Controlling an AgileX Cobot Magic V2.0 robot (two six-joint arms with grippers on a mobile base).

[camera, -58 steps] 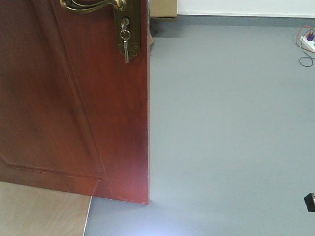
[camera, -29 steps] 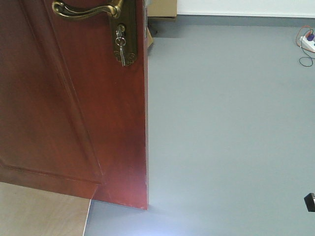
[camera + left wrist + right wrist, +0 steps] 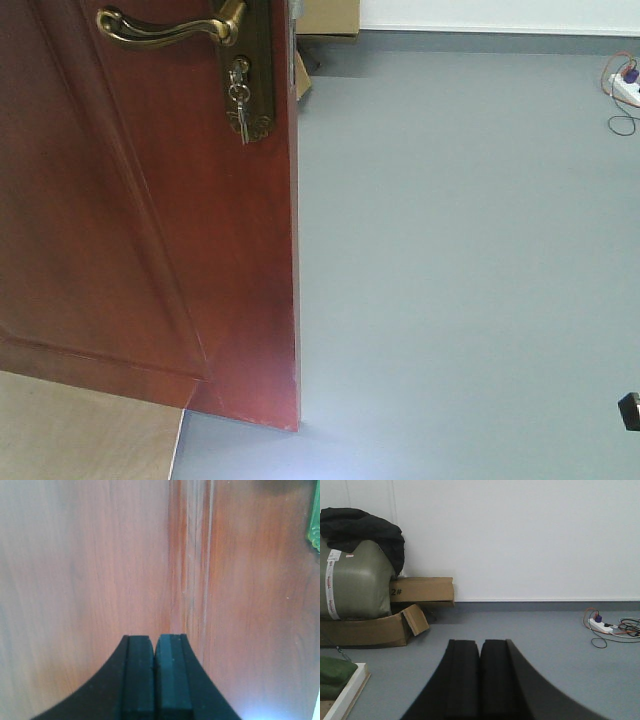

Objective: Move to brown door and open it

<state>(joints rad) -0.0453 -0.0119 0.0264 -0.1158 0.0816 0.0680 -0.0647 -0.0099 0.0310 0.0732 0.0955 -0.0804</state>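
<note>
Close before the brown door point(image 3: 100, 555) — left tool point(image 3: 155, 645) closed, empty.

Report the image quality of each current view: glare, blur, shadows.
Front view: a pale bright patch on the grey floor below the brown door, whose gloss shows soft sheen; handle fairly sharp. Left wrist view: door grain soft, the shut left gripper dark, a bright patch at lower right. Right wrist view: evenly lit, the shut right gripper slightly blurred.

Our front camera looks down along the brown door point(image 3: 150, 200); our left wrist view presses close against it, while our right faces the far wall point(image 3: 520, 535).
</note>
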